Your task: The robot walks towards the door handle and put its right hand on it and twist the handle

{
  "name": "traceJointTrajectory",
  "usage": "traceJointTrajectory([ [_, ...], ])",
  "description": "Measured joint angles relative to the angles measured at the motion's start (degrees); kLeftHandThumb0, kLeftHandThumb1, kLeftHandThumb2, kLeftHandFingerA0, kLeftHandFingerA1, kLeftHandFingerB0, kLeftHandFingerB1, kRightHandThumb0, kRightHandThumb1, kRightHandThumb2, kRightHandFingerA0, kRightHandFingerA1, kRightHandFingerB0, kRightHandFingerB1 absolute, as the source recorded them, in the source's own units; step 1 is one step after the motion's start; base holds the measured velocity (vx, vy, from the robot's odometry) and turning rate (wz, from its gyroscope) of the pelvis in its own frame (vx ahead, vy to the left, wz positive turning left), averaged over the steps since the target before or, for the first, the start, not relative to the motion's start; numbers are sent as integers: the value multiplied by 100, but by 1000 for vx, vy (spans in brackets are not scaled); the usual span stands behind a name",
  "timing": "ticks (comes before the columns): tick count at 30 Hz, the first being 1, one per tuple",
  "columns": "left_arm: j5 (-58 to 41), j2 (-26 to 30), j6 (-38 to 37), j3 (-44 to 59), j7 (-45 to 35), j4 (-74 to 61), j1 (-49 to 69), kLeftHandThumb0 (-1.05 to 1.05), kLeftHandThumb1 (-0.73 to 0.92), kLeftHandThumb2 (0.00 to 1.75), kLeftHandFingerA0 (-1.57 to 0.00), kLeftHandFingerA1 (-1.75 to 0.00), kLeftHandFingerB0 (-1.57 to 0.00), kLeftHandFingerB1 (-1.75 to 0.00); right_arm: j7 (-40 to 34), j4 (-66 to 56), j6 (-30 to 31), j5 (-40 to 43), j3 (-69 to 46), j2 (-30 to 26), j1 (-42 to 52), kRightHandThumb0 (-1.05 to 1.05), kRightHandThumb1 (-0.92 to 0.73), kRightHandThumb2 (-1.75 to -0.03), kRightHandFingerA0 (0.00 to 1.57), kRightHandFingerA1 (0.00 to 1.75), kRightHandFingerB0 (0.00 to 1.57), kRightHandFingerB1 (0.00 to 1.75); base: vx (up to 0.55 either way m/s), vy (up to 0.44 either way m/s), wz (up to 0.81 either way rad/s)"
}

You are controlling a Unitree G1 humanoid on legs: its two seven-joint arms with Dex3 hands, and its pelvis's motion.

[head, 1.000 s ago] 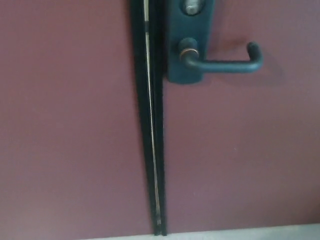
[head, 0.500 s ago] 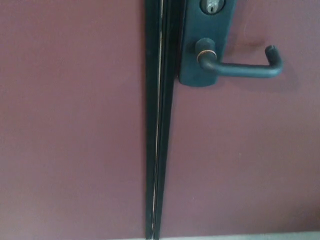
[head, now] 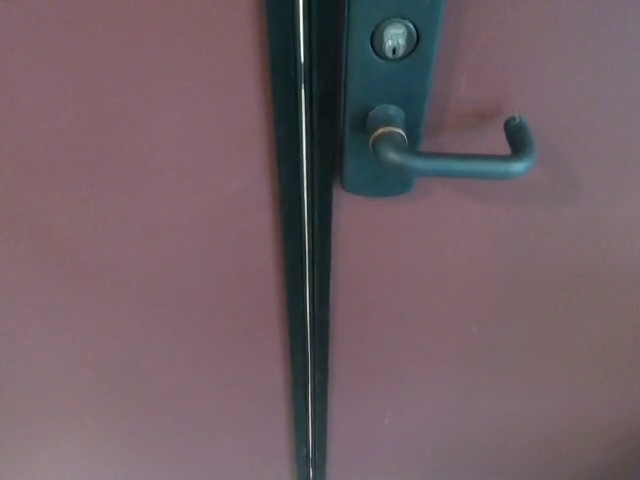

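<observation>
Dark metal handle (head: 455,160), a lever on a long plate (head: 392,100), sits in the upper right of the head view, level and untouched, on a maroon door (head: 480,330). A keyhole (head: 394,39) is set in the plate above the lever's pivot, and a black seam (head: 305,250) with a thin bright strip runs down just left of the plate.

Neither hand shows, so nothing can be said of the fingers: wide, narrow or holding something, I cannot tell. For the same reason the lever cannot be placed relative to them; it is simply out ahead of wherever they are, with its hooked free end pointing to the robot's right.

The risks, as I judge them, come from that blind start. The right hand must rise into view from below or the side, and it could strike the door face or the plate before reaching the bar. The bar is thin and smooth-looking, so thick fingers landing near the pivot would get little leverage, while landing too far out could slide off the hooked tip as the lever turns down.
</observation>
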Motion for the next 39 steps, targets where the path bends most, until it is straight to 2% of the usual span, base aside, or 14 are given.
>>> traceJointTrajectory([
  [12, 20, -84, 4, 25, -16, 21, 18, -24, 58, 58, -66, -46, -51, -41, 20, 9, 27, 3, -116, -30, -32, -28, -58, -58, 72, 47, 44, 37, 71, -158, 6],
  [15, 22, -73, -1, 28, -17, 7, -20, -24, 58, 58, -67, -47, -51, -41, 24, 9, 24, 0, -121, -38, -38, -27, -57, -57, 66, 45, 46, 37, 182, -102, -3],
  [20, 28, -62, 0, 28, -16, 8, -31, -24, 58, 58, -68, -47, -51, -41, 29, -3, 11, -5, -121, -35, -41, -27, -58, -57, 72, 47, 47, 37, 59, -11, -5],
  [27, 63, 25, 0, 18, -9, 7, -31, -24, 58, 58, -68, -47, -51, -41, 51, -44, 0, 6, -159, 66, -42, -27, -58, -57, 69, 45, 47, 37, 108, 141, 0],
  [28, 63, 29, 0, 22, -11, 7, -33, -24, 57, 58, -68, -47, -51, -41, 50, -49, -4, 7, -159, 78, -45, -24, -57, -57, 73, 47, 46, 37, 96, 154, 16],
  [35, 64, 34, 3, 19, -16, 9, -39, -24, 58, 58, -69, -48, -52, -41, 50, -52, -17, 19, -212, 111, -17, -23, -57, -57, 76, 48, 45, 37, 71, 24, 4],
  [39, 65, 54, 8, 15, -18, 9, -67, -24, 57, 57, -71, -49, -52, -41, 58, -53, -46, 14, -208, 110, 17, -24, -58, -57, 72, 47, 47, 37, 0, 0, 0],
])
